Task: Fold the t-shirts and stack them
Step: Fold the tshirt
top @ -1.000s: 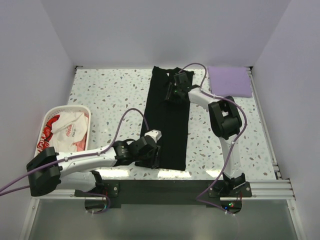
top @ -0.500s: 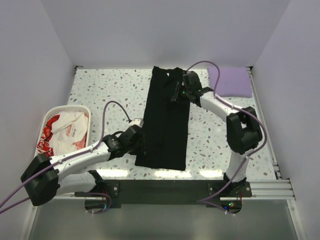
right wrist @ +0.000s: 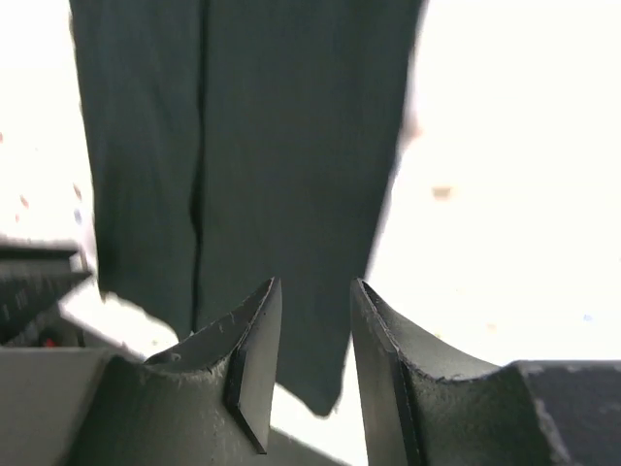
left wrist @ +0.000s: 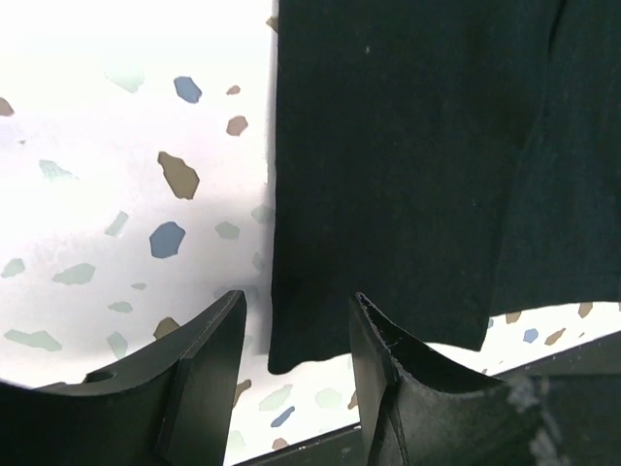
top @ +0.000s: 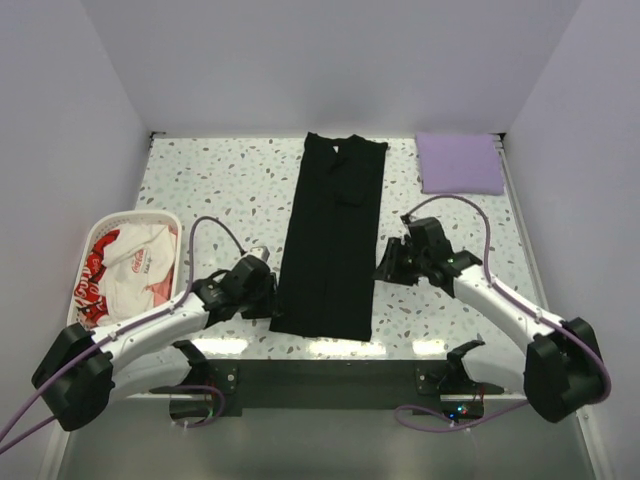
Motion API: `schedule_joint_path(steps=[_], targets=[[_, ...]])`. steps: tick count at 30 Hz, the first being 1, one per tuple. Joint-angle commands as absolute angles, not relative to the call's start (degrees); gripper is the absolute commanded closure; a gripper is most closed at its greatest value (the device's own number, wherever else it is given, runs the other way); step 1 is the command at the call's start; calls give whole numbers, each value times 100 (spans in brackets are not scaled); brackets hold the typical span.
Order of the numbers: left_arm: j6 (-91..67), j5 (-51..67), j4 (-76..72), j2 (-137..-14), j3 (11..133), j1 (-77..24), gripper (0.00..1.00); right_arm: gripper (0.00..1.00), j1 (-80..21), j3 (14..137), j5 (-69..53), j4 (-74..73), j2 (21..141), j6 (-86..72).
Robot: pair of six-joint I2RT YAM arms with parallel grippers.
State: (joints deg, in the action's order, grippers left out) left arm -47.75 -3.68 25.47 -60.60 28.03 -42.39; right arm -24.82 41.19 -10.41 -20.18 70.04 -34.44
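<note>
text: red lettering | on: white t-shirt (top: 135,262) | readable: no

Top view: high at 6 o'clock, looking down on the table (top: 200,190). Wrist views: close, past left tool (left wrist: 298,303) and right tool (right wrist: 316,286), onto the 6 o'clock end of the shirt (top: 335,240), shared by all.

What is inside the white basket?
A crumpled white t-shirt with red lettering, a red cloth and a salmon-pink cloth fill the basket. Anything beneath them is covered, so I cannot tell.
</note>
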Motion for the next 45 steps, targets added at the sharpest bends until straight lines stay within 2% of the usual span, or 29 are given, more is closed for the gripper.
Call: schedule_joint_path(steps=[1, 9, 18, 25, 36, 39, 45], targets=[[-4720, -71, 2522, -5907, 2699, -4192, 48, 61, -2523, 3378, -1774, -2486, 6287, -3770], [-4904, -26, 2470, -5950, 2488, -4201, 52, 61, -2785, 2312, -2109, -2759, 5248, -4271], [-5054, 141, 2109, -5968, 2118, -4201, 55, 61, -3532, 1784, -2021, -2057, 5300, -5052], [-5133, 141, 2136, -5827, 1952, -4201, 59, 62, -3656, 1513, -1933, -1741, 5300, -5414], [-5229, 369, 1784, -5827, 1644, -4201, 78, 63, -3727, 1011, -1881, -976, 5291, -6056], [-5264, 474, 1679, -5818, 1582, -4227, 85, 65, -3735, 827, -1898, -801, 5256, -6178], [-5519, 492, 1538, -5678, 1459, -4543, 95, 86, -3727, 721, -1846, -1168, 4888, -6135]])
